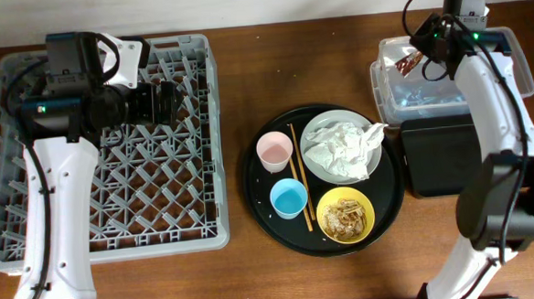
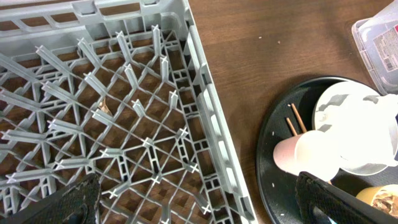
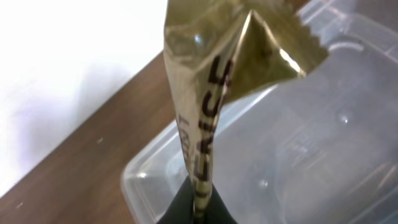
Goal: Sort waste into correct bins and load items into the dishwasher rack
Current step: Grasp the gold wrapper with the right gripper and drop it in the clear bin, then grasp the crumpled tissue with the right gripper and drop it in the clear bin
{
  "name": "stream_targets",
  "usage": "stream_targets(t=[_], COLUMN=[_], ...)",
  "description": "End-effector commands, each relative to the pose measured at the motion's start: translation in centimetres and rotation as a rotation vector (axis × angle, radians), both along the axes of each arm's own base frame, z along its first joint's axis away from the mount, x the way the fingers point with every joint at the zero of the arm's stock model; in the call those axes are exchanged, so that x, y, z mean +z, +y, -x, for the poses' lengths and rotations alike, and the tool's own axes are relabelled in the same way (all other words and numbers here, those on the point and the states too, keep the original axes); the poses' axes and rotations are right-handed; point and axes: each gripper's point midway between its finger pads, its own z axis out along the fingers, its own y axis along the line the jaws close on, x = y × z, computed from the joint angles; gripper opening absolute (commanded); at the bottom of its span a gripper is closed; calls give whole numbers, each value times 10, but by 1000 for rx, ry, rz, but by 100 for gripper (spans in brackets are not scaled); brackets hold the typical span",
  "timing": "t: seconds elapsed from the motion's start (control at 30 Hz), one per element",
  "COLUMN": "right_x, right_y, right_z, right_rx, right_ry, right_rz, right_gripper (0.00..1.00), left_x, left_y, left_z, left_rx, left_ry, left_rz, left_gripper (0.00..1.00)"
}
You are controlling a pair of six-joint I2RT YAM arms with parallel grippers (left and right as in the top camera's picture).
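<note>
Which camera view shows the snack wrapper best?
The right wrist view: the snack wrapper fills the frame, pinched in the right gripper above the clear tub. Overhead shows it only as a small brown strip. The left wrist view misses it.

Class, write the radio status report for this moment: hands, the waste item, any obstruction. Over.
Left hand open, empty, over rack. Right hand shut on snack wrapper, above clear tub. Nothing seen blocking the tub.

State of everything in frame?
Grey lattice dishwasher rack: no dishes loaded.
Pale round plate: holds crumpled white napkin.
Yellow bowl: holds food scraps.
Pink cup: upright, empty.
Blue cup: upright, empty.
Wooden chopsticks: flat on round black tray.
Shiny brown snack wrapper: held by right gripper over clear tub.
Left gripper: open over rack.
</note>
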Motion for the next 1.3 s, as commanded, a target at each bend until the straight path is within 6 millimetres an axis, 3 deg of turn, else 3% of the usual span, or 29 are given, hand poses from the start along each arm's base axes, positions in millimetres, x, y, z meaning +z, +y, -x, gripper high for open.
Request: stream_targets(t=[0.0,0.03,0.07,0.13,0.23,0.33,0.4,0.43,0.57,0.63,0.93,0.97,1.0,1.03,1.1,1.13,1.27], right_x=[-8,-5,4,23,67,53,21,7,-65,-96,-160,-167,-169,-167,-154,-138,-34], right_y=[-17,-18,-9,21,92,148,186,192,189,189,186,186,186,186,187,189,190], right_z=[-6,-7,-7,1,27,67,98,110,145,150,160,164,165,163,156,151,115], right_rx=[-71,-71,-8,125,452,572,643,646,613,615,615,614,615,615,615,615,600], right_ry=[-10,-20,-28,-44,-85,71,247,324,592,620,620,646,652,644,625,605,424], right_rz=[30,31,29,-68,-137,-165,-194,-176,30,42,42,40,40,40,42,43,52], right_gripper=[69,88,98,98,98,98,98,99,71,71,69,63,47,26,5,4,4], left_x=[8,8,8,8,8,8,8,8,8,8,8,8,8,8,8,8,8], left_y=[2,2,2,2,2,2,2,2,2,2,2,2,2,2,2,2,2], left_z=[-2,-2,-2,-2,-2,-2,-2,-2,-2,-2,-2,-2,-2,-2,-2,-2,-2], left_rx=[-9,-9,-9,-9,-9,-9,-9,-9,-9,-9,-9,-9,-9,-9,-9,-9,-9], left_ry=[-24,-24,-24,-24,-24,-24,-24,-24,-24,-24,-24,-24,-24,-24,-24,-24,-24], left_rz=[-10,-10,-10,-10,-10,-10,-10,-10,-10,-10,-10,-10,-10,-10,-10,-10,-10], left_gripper=[99,99,99,99,99,99,99,99,99,99,99,99,99,99,99,99,99])
